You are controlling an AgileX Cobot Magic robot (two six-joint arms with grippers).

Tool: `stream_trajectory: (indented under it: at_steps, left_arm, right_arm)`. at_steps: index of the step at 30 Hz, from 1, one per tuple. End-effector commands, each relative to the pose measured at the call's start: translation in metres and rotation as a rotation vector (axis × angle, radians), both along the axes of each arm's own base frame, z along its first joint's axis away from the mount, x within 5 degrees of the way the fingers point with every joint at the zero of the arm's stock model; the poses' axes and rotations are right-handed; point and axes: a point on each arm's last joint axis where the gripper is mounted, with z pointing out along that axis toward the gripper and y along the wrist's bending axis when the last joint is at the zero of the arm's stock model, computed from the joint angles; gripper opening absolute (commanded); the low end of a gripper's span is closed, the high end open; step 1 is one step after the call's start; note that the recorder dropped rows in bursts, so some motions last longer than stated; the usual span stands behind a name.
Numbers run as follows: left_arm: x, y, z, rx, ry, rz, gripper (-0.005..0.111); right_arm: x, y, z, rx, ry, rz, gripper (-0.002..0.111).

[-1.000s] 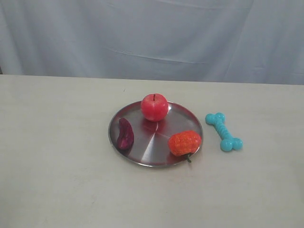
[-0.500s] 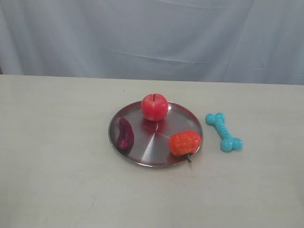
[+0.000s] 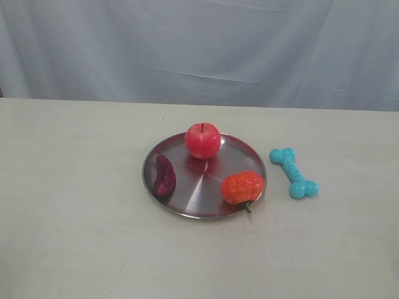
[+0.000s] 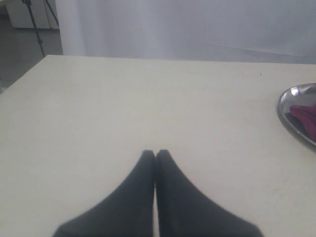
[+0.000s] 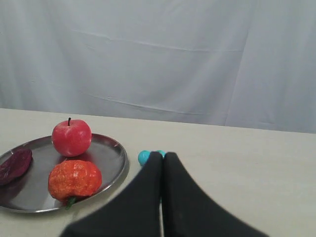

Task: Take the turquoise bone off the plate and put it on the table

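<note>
Turquoise bone (image 3: 293,172) is lying flat on the table (image 3: 75,237), just beside the plate (image 3: 193,202) on its right side in the exterior view and not touching the rim, so as far as I can judge the job looks already done. What's on the plate is an apple (image 3: 202,140), an orange lumpy fruit (image 3: 242,187) and a dark red piece (image 3: 164,175). No bone in there.

Neither arm shows in the exterior view. In the left wrist view the left gripper (image 4: 155,154) has its two black fingers pressed together with nothing between them, hovering over bare table with only a sliver of plate at the edge of the picture. In the right wrist view the right gripper (image 5: 159,157) is pinched closed too, and empty. One knob of the bone peeks out just behind its tips.

If anyone had to grab the bone again, my guess is it's light and rubbery, a bit squishy, so no worry about breaking it. The ribbed shaft in the middle looks like the spot to pinch: it's narrower than the knobbed ends, and the ridges should give some bite. The knobs are rounded and I'd expect them to squirt out of a pinch. It lies at a slant, so the fingers would want to come across the shaft, not along it. Jaws would need to open first, obviously.
</note>
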Motion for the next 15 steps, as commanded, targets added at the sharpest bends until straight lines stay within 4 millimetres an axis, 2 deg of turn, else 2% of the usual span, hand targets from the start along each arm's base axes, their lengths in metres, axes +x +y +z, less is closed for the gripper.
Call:
stream_trajectory:
  at_steps: [1, 11, 15]
  left_arm:
    - [0.000, 0.000, 0.000, -0.008, -0.005, 0.005, 0.000]
    - [0.000, 0.000, 0.000, -0.008, -0.005, 0.005, 0.000]
    - [0.000, 0.000, 0.000, -0.008, -0.005, 0.005, 0.000]
  right_arm:
    - [-0.001, 0.000, -0.005, 0.011, 0.042, -0.005, 0.000]
    - [-0.003, 0.000, -0.021, 0.072, 0.207, -0.011, 0.000]
    - [-0.003, 0.000, -0.021, 0.073, 0.210, -0.011, 0.000]
